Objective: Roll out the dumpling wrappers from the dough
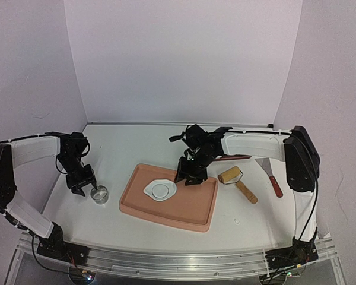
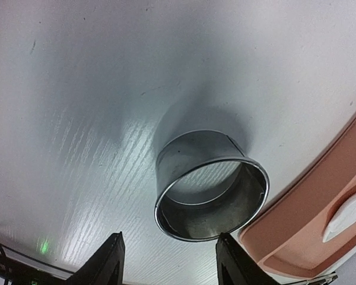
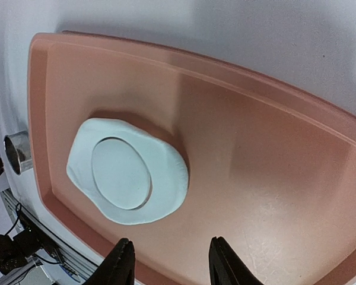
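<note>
We see the white dough sheet (image 3: 169, 178), soft, flat and irregular in outline, lying in the left half of the salmon-pink plastic tray (image 1: 184, 208). Inside it a neat round white dough disc (image 3: 120, 172) is marked off by a clean circular cut but sits flush in the sheet. The right gripper (image 3: 171, 249) hovers above the tray with its 2 fingers (image 3: 121, 264) spread and nothing between them. The left gripper (image 2: 169, 252) is low over the white counter (image 1: 107, 219) to the left of the tray, its fingers (image 2: 110, 264) likewise spread. The shiny round metal ring cutter (image 2: 210, 184) stands upright on the counter just beyond their tips, touched by neither. We judge that the cutting is done for this 1 wrapper and that the next move is to free the disc from the surrounding scrap. That move turns on 1 relation: from the right fingers the sheet lies to the robot's left and a little toward the arm bases. In the right wrist view it is ahead of the fingertips and off to the left, not under them. The sheet looks slightly oval, its long axis running roughly along the tray's length, while the disc itself has no favoured direction. The right arm is plainly the nearer, hanging over the tray; the left would have to cross the tray's rim. On the counter to the right of the tray, well apart from the dough, lie a wooden rolling pin (image 1: 237, 183) and a red-handled metal scraper (image 1: 266, 165).
</note>
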You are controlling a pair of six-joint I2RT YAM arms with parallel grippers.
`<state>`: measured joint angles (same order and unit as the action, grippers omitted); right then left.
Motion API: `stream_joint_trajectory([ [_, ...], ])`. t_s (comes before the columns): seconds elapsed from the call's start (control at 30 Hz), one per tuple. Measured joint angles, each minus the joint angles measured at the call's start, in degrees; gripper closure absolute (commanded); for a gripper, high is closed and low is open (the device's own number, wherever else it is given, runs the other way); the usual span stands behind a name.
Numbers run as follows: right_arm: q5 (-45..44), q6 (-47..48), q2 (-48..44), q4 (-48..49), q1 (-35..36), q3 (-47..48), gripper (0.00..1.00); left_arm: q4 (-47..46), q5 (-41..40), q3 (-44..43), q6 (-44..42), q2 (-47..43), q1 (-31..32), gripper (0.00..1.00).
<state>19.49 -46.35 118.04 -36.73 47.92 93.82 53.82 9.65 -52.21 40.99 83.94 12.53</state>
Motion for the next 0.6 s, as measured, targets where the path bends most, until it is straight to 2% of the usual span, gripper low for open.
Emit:
stream_joint_trajectory([
  [0.07,0.57,0.31,1.64,0.2,-0.55,0.02,0.55,1.25,-0.87,-1.64,-0.13,-0.72,0.0,0.31],
  [0.23,1.49,1.14,5.38,0.31,-1.16,1.31,0.55,3.8,-2.82,-5.84,-0.7,-2.71,0.0,0.19],
  [0.6,3.82,2.14,10.4,0.76,-1.29,6.21,0.58,6.75,-4.63,-9.64,-2.05,-4.17,0.0,0.17],
])
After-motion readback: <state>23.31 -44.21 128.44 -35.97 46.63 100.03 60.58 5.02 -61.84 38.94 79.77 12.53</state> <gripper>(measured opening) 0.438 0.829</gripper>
